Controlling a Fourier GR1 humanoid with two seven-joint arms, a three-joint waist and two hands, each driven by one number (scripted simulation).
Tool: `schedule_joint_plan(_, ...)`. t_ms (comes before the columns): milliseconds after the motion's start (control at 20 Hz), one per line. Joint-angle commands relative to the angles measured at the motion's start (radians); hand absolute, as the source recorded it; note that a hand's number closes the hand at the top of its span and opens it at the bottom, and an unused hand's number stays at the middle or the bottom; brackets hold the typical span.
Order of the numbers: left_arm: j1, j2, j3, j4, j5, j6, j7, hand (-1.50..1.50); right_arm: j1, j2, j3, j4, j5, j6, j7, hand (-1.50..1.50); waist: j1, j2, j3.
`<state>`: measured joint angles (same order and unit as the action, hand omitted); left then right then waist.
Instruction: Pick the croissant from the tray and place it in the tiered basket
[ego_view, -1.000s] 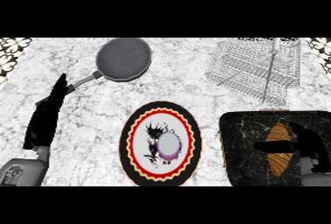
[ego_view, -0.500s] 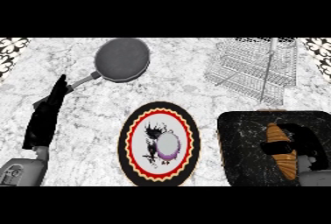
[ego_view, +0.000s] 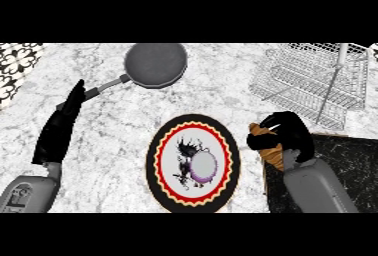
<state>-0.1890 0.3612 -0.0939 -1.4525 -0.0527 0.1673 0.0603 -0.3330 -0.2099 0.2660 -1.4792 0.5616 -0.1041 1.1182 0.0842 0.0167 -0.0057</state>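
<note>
In the head view my right hand (ego_view: 286, 133) is curled round the brown croissant (ego_view: 270, 150). It holds the croissant over the far left corner of the black marbled tray (ego_view: 347, 165), and the fingers hide most of it. The wire tiered basket (ego_view: 310, 82) stands at the back right, beyond the hand and apart from it. At the left my left hand (ego_view: 63, 125) rests open with straight fingers pointing away from me, holding nothing.
A plate (ego_view: 193, 164) with a red and yellow rim and a dark picture lies in the middle, just left of the tray. A grey frying pan (ego_view: 153, 65) sits at the back, its handle pointing toward my left hand. Patterned floor shows at the far left.
My right hand closed on the croissant, lifted it from the tray's middle and carried it left and toward the back. The left hand has not moved.
</note>
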Motion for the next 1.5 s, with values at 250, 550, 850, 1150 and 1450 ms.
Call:
schedule_joint_plan(250,-0.063,-0.015,-0.01,0.031,0.001,-0.019,0.017,0.0,-0.47,0.206,0.15,0.267,0.254,-0.207,0.1,1.5,0.032,0.001,0.004)
schedule_joint_plan(550,-0.066,-0.004,0.0,0.039,-0.009,-0.015,0.039,0.0,-0.7,0.209,0.105,0.412,0.487,-0.306,0.123,1.5,-0.002,-0.005,0.003)
schedule_joint_plan(850,-0.048,0.006,0.029,0.039,-0.013,0.001,0.029,0.0,-0.952,0.209,0.009,0.533,0.602,-0.231,0.2,1.5,-0.032,-0.014,0.003)
schedule_joint_plan(1150,-0.011,-0.018,0.046,0.078,-0.015,0.015,-0.024,0.0,-1.07,0.188,-0.082,0.7,0.636,-0.112,0.131,1.5,-0.061,-0.013,0.004)
schedule_joint_plan(1450,-0.003,-0.015,0.06,0.071,-0.016,-0.003,-0.035,0.0,-1.074,0.122,-0.229,0.76,0.541,-0.211,-0.061,1.5,-0.064,-0.01,0.005)
